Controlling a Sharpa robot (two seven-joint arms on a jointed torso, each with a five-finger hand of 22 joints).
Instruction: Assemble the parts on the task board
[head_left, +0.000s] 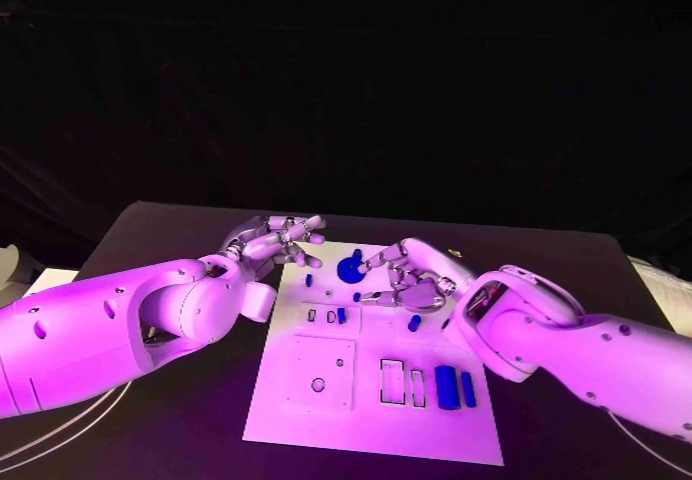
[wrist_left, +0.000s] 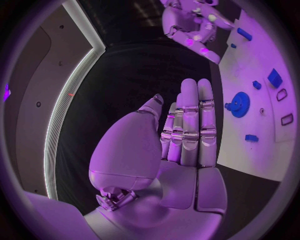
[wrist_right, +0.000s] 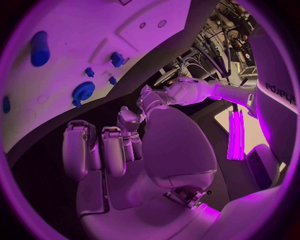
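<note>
Your task board lies flat in the middle of the black worktop. On it, the blue gear sits near the far edge, between the two hands, with small blue pieces scattered around it. Two longer blue bars lie side by side toward the near right of the board, next to empty slots.

Your left hand hovers by the far left edge of the board, fingers straight and together in its wrist view, holding nothing. Your right hand hangs over the board just right of the gear, fingers partly curled with nothing in them.

The parts look like light, stiff plastic, probably smooth and easy to flick away. I would take the gear by its toothed rim, where there is bite, and pinch the bars across their short sides.

The board looks slick and thin, so it may slide on the worktop if you push sideways. The room behind is dark.
</note>
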